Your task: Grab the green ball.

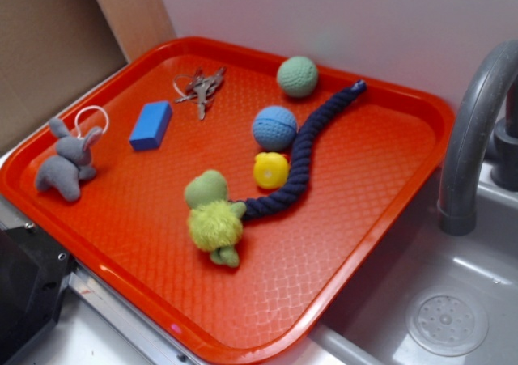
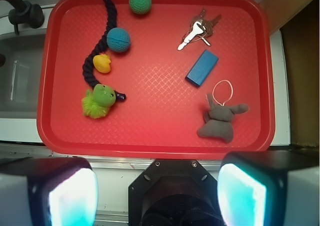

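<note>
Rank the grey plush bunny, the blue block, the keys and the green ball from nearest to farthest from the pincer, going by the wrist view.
From the pincer, which sits at the bottom edge of the view:
1. Grey plush bunny, on the tray's near right.
2. Blue block, mid-right.
3. Keys, far right of centre.
4. Green ball, by the far rim.

I see bright, even light with soft, small shadows under the toys. The tray (image 1: pixel 380 244) shines a little. Close by, the gripper's fingers (image 2: pixel 72 196) look blurry and glow.
</note>
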`<state>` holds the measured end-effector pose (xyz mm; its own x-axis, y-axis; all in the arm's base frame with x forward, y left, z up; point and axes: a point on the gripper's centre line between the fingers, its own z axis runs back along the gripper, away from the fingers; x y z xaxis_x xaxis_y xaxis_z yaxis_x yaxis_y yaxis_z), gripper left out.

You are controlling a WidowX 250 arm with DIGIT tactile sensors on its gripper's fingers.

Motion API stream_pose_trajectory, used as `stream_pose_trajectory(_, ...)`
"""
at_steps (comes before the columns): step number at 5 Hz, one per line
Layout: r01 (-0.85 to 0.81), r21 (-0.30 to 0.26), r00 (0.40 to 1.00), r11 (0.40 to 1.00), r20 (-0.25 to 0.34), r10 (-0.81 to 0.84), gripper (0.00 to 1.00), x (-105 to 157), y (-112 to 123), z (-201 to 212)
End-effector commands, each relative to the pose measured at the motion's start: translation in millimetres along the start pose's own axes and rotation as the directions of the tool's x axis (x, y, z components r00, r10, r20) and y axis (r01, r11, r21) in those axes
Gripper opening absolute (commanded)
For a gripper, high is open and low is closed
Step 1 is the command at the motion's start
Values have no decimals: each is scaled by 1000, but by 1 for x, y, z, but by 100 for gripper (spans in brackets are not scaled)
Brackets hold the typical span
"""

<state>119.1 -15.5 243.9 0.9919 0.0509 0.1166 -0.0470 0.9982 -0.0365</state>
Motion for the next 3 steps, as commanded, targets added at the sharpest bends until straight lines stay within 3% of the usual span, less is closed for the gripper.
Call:
stream_pose_trajectory(1,0,0,1000,1000,0,0,100,0,0,0)
stream_pose_trajectory(2,8,-11,997,1000,74,-7,100,44,-19,-49)
stream_pose_trajectory(3,55,-82,986,995,163,-41,100,90,-48,-92)
